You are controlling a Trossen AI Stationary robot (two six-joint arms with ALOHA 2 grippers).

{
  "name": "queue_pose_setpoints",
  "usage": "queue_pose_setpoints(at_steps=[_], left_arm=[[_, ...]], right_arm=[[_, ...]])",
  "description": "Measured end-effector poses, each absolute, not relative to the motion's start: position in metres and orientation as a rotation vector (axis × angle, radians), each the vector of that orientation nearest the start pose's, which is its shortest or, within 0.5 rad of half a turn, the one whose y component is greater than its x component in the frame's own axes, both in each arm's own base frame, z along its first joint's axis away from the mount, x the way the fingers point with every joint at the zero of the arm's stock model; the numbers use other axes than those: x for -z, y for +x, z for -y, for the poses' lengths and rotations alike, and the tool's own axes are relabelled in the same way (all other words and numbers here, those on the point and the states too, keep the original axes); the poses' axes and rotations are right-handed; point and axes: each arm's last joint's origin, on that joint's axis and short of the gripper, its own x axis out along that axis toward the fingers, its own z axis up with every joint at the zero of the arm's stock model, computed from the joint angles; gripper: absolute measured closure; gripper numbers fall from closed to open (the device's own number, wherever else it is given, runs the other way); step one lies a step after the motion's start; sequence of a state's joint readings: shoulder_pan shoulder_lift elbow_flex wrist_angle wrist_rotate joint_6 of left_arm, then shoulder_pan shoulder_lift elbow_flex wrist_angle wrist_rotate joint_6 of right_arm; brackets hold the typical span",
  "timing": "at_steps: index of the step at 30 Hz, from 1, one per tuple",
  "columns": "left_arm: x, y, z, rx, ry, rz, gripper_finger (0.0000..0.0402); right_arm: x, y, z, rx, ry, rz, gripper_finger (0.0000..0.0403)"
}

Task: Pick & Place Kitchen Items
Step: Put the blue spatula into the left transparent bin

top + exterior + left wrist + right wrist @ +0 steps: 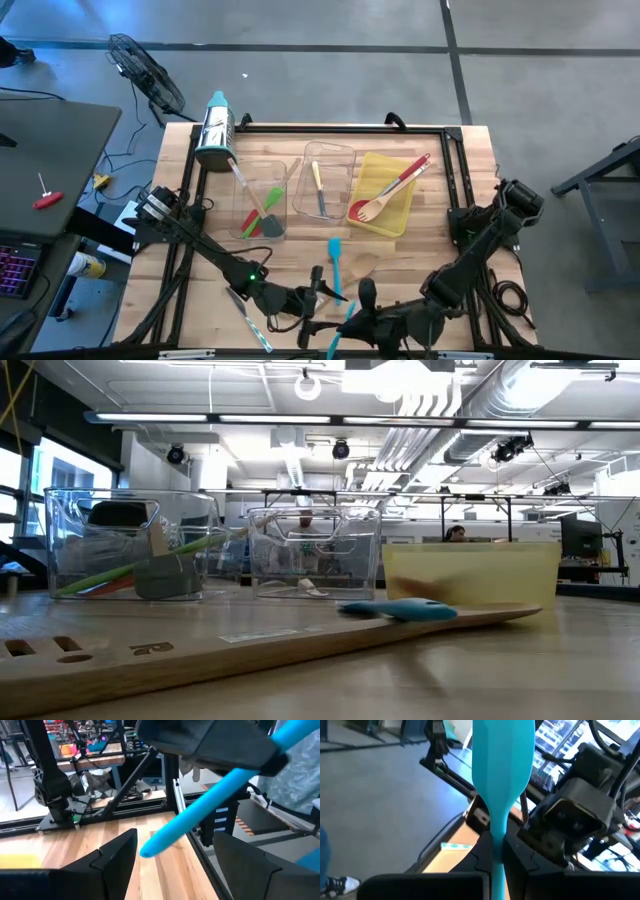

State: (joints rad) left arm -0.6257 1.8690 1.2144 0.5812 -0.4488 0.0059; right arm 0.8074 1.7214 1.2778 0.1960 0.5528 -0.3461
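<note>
Right now, the move turns on the held teal spatula (502, 755). The right gripper (497, 845) is clamped on its thin handle, with the broad blade sticking out to one side of the fingertips, so its long axis runs across those fingers. The left gripper (175, 865) stands with its fingers spread wide and grips nothing. The free end of that handle reaches toward the gap between them, crossing at a slant and touching neither finger as far as you can see. The spatula is carried by the right arm alone, so judge your next move from there.

Take the yellow bin (400, 215) as your mark. Both grippers meet well apart from it, out by the table's near edge, with the right arm on the bin's side of the meeting point and the left arm beyond it.

Count what you have:
- There are two teal spatulas, the held one and a loose teal spatula (335, 255) lying on the table between the yellow bin and the grippers.
- There are two clear bins (328, 180) beside the yellow one, both holding utensils.
- The yellow bin holds two pieces, a red spatula (405, 175) and a wooden fork (375, 207).
</note>
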Motion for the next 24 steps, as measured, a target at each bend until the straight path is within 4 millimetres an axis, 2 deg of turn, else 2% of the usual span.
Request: queue_pose_setpoints(at_steps=[8,13,17,24], left_arm=[[-0.247,0.358,0.225,0.157,0.025,-0.064,0.0142],[-0.247,0.358,0.225,0.181,0.010,-0.070,0.0156],[-0.247,0.358,0.225,0.182,0.032,-0.070,0.0195],[-0.247,0.358,0.224,0.155,0.118,-0.060,0.0292]], right_arm=[[-0.295,0.305,-0.257,-0.285,-0.499,-0.112,0.0391],[-0.295,0.307,-0.254,-0.288,-0.492,-0.116,0.0391],[-0.295,0.307,-0.255,-0.290,-0.497,-0.114,0.0391],[-0.295,0.307,-0.254,-0.285,-0.495,-0.117,0.0393]])
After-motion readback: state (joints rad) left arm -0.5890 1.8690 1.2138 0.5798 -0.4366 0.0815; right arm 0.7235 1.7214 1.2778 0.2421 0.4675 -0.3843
